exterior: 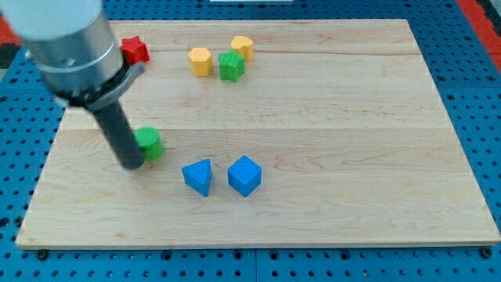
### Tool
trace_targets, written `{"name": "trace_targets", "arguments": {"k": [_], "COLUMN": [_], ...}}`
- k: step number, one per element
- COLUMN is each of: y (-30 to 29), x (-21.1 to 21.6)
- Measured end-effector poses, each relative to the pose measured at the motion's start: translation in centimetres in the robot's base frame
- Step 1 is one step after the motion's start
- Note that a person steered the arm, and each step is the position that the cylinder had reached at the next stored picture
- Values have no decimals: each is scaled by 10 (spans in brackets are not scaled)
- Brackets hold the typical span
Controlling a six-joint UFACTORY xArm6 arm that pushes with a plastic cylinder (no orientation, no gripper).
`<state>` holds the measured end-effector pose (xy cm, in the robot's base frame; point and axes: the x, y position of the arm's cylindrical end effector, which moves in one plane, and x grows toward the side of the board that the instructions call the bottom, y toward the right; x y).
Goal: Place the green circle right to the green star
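The green circle is found on the left part of the bench, partly hidden by the dark rod. My tip is placed just at its left side, touching it or almost — this cannot be told exactly. No claw is carried by this arm, so neither an open nor a closed state can be told; only pushing is possible.

The green star lies far from it, at the far side, between a yellow hexagon and a second yellow block. Two blue blocks lie nearer, to the right.

The circle is judged light and stiff, and it is expected to slide easily on the smooth wood. Because it is round, it may roll off the tip — the push should be given through its centre.
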<state>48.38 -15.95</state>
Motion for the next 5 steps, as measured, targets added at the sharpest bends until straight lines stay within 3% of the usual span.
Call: {"name": "trace_targets", "arguments": {"k": [1, 3, 5], "y": [13, 104, 158], "x": [-64, -108, -86]}}
